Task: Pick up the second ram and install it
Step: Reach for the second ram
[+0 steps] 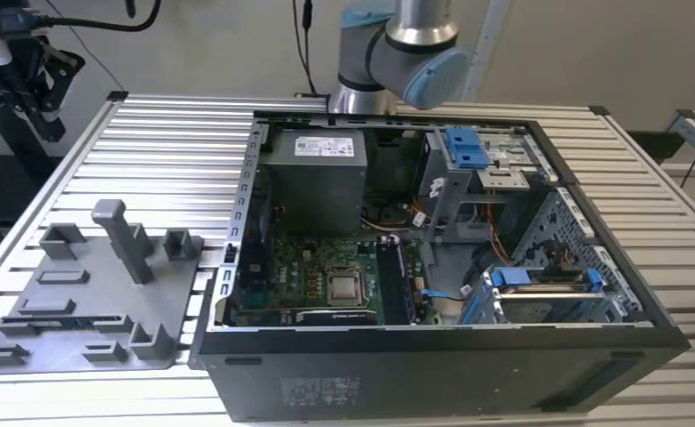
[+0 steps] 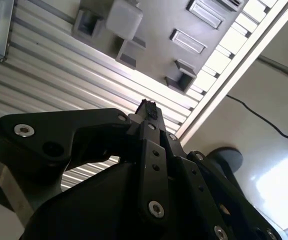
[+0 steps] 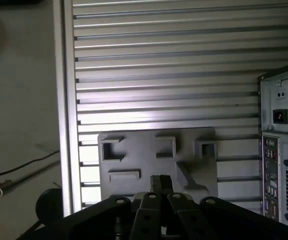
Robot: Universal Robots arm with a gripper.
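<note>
On the exterior view's left, a grey plastic tray (image 1: 98, 302) lies on the slatted table. A thin dark strip with a bluish tint (image 1: 68, 318), which looks like the second ram, stands on its long edge in holders in the tray's near part. The open computer case (image 1: 442, 267) shows its green motherboard (image 1: 323, 276) and long black slots (image 1: 391, 280). In both wrist views my gripper (image 3: 161, 183) (image 2: 147, 107) hangs well above the table. Its black fingertips are pressed together with nothing between them. Beyond them lies the tray (image 3: 154, 155) (image 2: 159, 25).
The arm's grey and blue joint (image 1: 400, 53) rises behind the case. The case's rear panel (image 3: 284, 150) stands beside the tray. The table's metal edge (image 3: 66, 100) borders the floor, where a black cable (image 3: 24, 167) runs. A black stand (image 1: 20, 80) is at the far left.
</note>
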